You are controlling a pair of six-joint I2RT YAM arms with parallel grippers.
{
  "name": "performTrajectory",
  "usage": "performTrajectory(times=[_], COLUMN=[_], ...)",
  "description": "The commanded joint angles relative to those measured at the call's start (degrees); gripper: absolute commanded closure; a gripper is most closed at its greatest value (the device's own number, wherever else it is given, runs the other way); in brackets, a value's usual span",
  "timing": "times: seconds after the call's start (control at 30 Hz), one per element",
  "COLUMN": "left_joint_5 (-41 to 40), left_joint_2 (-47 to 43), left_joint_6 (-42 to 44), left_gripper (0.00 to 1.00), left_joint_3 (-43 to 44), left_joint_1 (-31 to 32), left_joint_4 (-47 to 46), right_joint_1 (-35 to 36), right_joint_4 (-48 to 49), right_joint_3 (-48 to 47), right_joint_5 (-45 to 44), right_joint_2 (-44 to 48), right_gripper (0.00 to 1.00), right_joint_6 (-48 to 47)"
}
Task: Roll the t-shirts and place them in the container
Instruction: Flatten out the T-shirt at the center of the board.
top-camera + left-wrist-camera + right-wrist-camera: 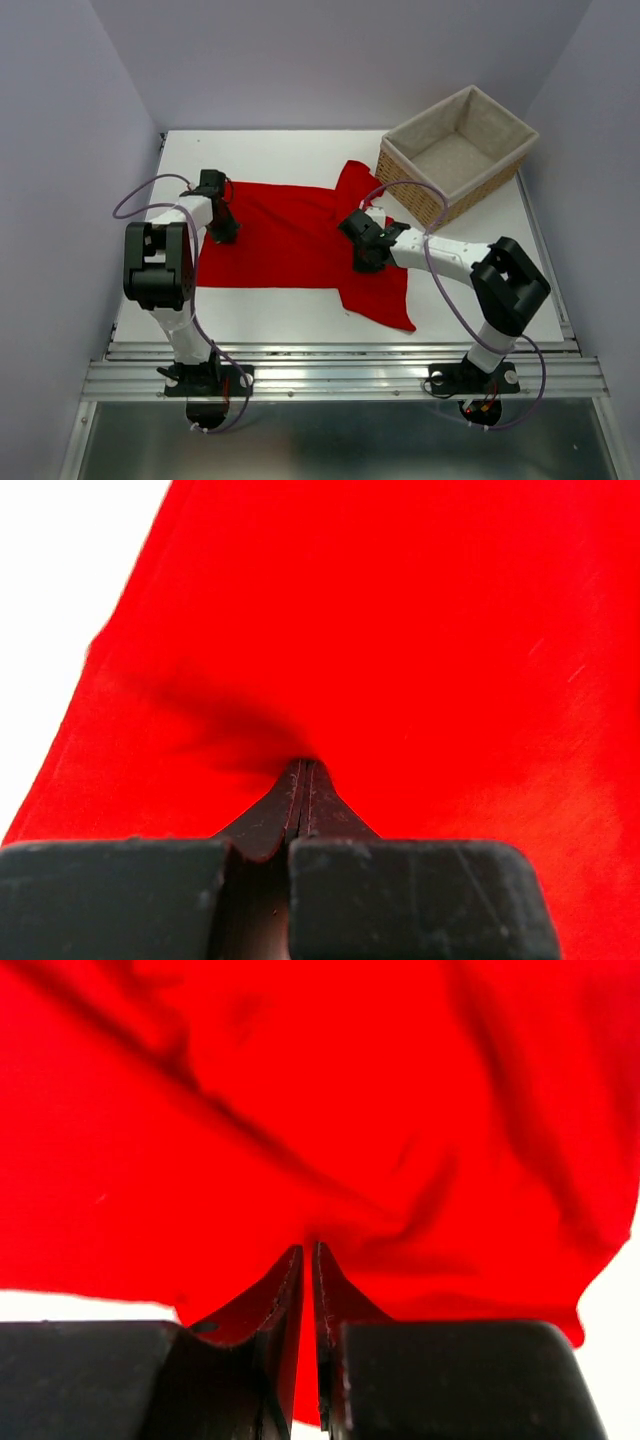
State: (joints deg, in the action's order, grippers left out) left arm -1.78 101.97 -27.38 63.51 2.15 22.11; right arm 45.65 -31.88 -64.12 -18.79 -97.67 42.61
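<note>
White table [300, 312], grey walls. Shirt [290, 240] lies spread mid-table, one sleeve near basket [455, 150]. Left gripper [303, 765] clenched on a pucker of shirt; right gripper [308, 1250] clamped, red cloth between its jaws. Tips buried in folds; wrist views crop shirt

Fingertips lost in red cloth

On both wrist cameras I see the t-shirt [420, 630] run past the frame edges. The tips of the left gripper [303, 772] and right gripper [308, 1252] sink into puckered folds, so I can't tell how much cloth each pinches.
</note>
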Motion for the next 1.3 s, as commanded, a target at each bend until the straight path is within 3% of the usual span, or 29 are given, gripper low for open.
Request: performTrajectory(times=[0.0, 0.27, 0.4, 0.47, 0.6, 0.67, 0.7, 0.77, 0.8, 1.0, 1.27], left_joint_5=[-0.5, -1.4, -3.2, -3.8, -7.7, -8.9, -8.8, -7.4, -5.6, -4.5, -6.0], left_joint_2=[6.7, 21.1, 20.8, 16.5, 5.5, 2.3, -0.5, -3.0, -4.1, -7.3, -1.9], left_joint_6=[1.1, 3.7, 5.8, 6.5, 7.2, 6.9, 5.9, 5.1, 4.6, 2.5, -0.6], left_gripper=[1.00, 1.00, 1.00, 1.00, 0.99, 0.84, 0.65, 0.45, 0.41, 0.47, 0.49], left_joint_3=[7.3, 30.7, 38.1, 39.0, 34.7, 30.0, 28.1, 23.9, 19.3, 8.1, 5.9], left_joint_1=[0.0, 0.2, 0.4, 0.4, 0.2, -0.4, -1.6, -3.8, -4.8, -10.3, -10.7], left_joint_4=[-0.5, 5.8, 10.5, 11.4, 11.3, 11.5, 11.4, 10.5, 10.0, 5.4, 1.0], right_joint_1=[-2.9, -6.8, -6.8, -6.8, -5.3, -3.9, -3.4, -2.8, -2.0, 0.2, 0.8], right_joint_4=[1.6, -0.2, -0.6, -0.6, -0.3, -0.1, -0.1, -0.2, -0.4, -0.6, -1.1], right_joint_3=[-4.1, -13.4, -16.0, -16.0, -14.3, -13.1, -11.5, -9.9, -9.2, -4.4, -2.3], right_joint_5=[-2.9, -2.9, -0.5, 0.7, 1.9, 2.3, 2.4, 2.4, 2.5, 3.1, 3.2], right_joint_2=[-3.4, -11.1, -8.6, -6.6, 1.2, 3.7, 5.9, 7.7, 8.6, 13.6, 15.2], right_gripper=[0.86, 0.86, 0.83, 0.80, 0.72, 0.62, 0.59, 0.54, 0.53, 0.50, 0.48], right_joint_6=[-1.4, -5.6, -6.1, -6.4, -6.8, -6.3, -6.0, -5.3, -4.4, -2.3, -3.3])
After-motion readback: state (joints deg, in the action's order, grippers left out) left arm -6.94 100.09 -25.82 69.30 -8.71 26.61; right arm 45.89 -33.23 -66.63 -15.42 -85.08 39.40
